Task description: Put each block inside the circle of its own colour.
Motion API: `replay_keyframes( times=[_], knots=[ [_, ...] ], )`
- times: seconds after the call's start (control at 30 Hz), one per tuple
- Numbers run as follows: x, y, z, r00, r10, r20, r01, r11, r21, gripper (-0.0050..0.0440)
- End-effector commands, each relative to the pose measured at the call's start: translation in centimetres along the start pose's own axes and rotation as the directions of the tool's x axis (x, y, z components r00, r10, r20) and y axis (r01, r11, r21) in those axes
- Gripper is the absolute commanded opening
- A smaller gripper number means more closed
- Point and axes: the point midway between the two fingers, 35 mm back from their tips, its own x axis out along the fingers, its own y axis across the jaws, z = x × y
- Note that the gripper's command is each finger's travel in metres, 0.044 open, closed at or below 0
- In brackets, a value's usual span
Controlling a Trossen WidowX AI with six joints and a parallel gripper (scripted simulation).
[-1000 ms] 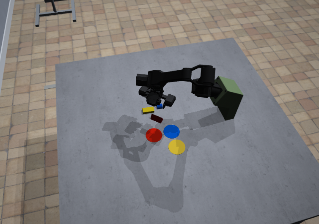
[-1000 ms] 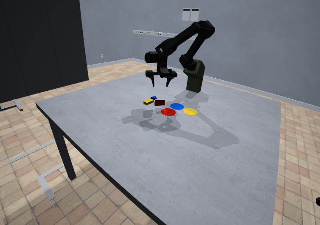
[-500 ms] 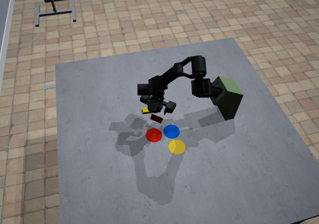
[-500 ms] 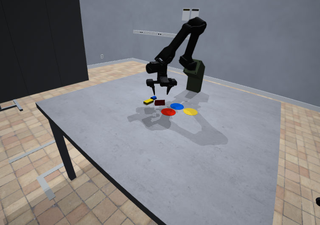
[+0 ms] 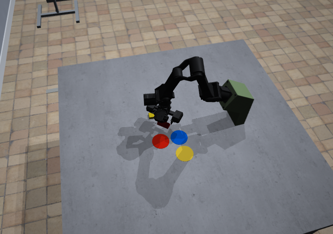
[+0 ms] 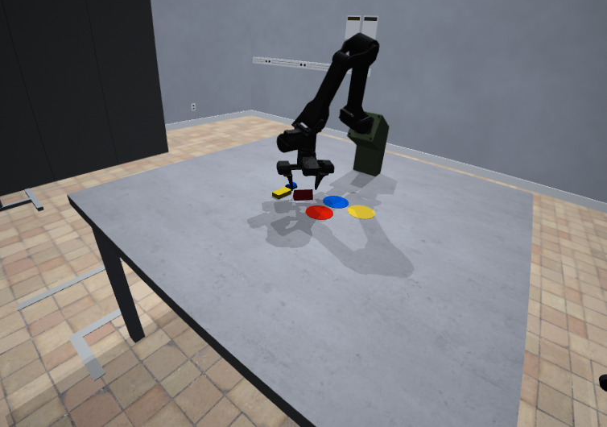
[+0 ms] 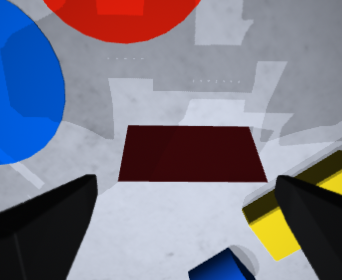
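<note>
Hovering with my gripper spread wide and nothing between the fingers, I look straight down on the dark red block, which lies flat on the table just ahead of my fingertips and roughly centred in the gap between them. What matters most is how its long axis lies: in the wrist view it runs side to side, along the line from one fingertip to the other, so closing as I stand would have to span the block's length. The opening looks only a little wider than that length, so I judge a quarter turn of the wrist, to close across the narrow width, the safer approach before I descend. The red circle sits just beyond the block, directly ahead, a short carry away, and the blue circle lies off to one side of it. The yellow block sits close to one fingertip, partly hidden behind it, and the small blue block lies near the bottom edge of the wrist view, so both crowd the side I would come down on. From the exterior view, all three blocks rest outside the circles, with the yellow circle farthest from them.
</note>
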Motion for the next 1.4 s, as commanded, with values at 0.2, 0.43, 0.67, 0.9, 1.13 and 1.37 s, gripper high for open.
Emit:
replay_keyframes(
  times=[0.2, 0.43, 0.67, 0.9, 1.13, 1.37],
  knots=[
    [1.6, -0.3, 0.3, 1.000, -0.014, 0.007, 0.014, 1.000, -0.001, 0.0400],
    [2.3, -0.4, 0.4, 1.000, -0.016, 0.009, 0.016, 1.000, -0.001, 0.0376],
    [2.1, -0.6, 0.6, 1.000, -0.024, 0.016, 0.024, 1.000, -0.007, 0.0343],
    [2.1, -0.6, 0.6, 1.000, -0.024, 0.016, 0.024, 1.000, -0.007, 0.0296],
    [1.7, -0.8, 0.8, 0.999, -0.026, 0.023, 0.026, 1.000, -0.015, 0.0270],
    [0.8, -1.1, 1.0, 0.999, -0.029, 0.026, 0.030, 0.999, -0.023, 0.0270]
  ],
)
